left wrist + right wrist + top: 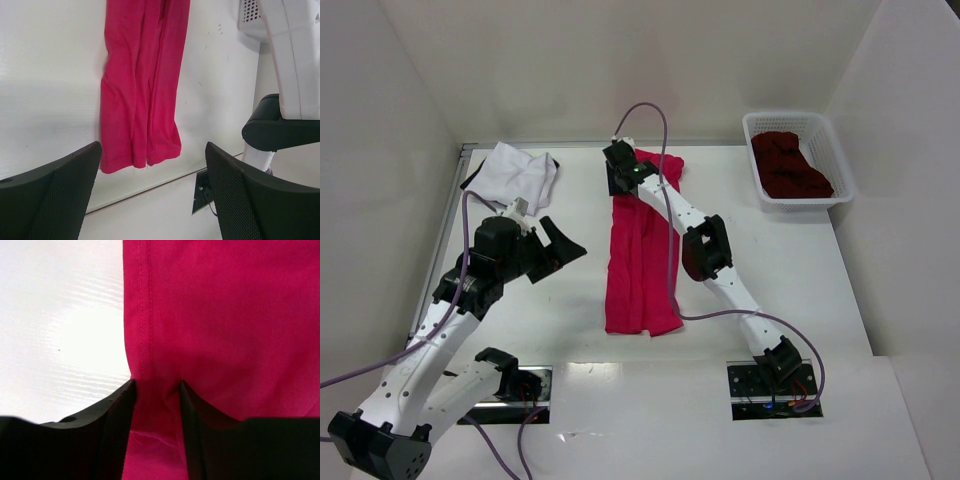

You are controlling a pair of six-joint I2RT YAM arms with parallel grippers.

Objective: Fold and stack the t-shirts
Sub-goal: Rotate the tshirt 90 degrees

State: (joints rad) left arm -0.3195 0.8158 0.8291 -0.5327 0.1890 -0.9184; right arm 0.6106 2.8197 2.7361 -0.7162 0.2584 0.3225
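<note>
The bright red t-shirt (642,250) lies as a long narrow strip down the middle of the table, and it also shows in the left wrist view (140,90). My right gripper (625,170) is down on its far end. Its jaws (156,385) stand partly closed, straddling a raised fold of the red cloth (225,305) by the stitched hem. My left gripper (560,255) hovers open and empty left of the strip (152,150). The white t-shirt (520,175) lies crumpled at the far left. The dark maroon t-shirt (790,165) is bunched inside the basket.
The white lattice basket (800,202) stands at the far right corner. The right arm's elbow (705,250) hangs over the right side of the red strip. White walls close in the table on the left, back and right.
</note>
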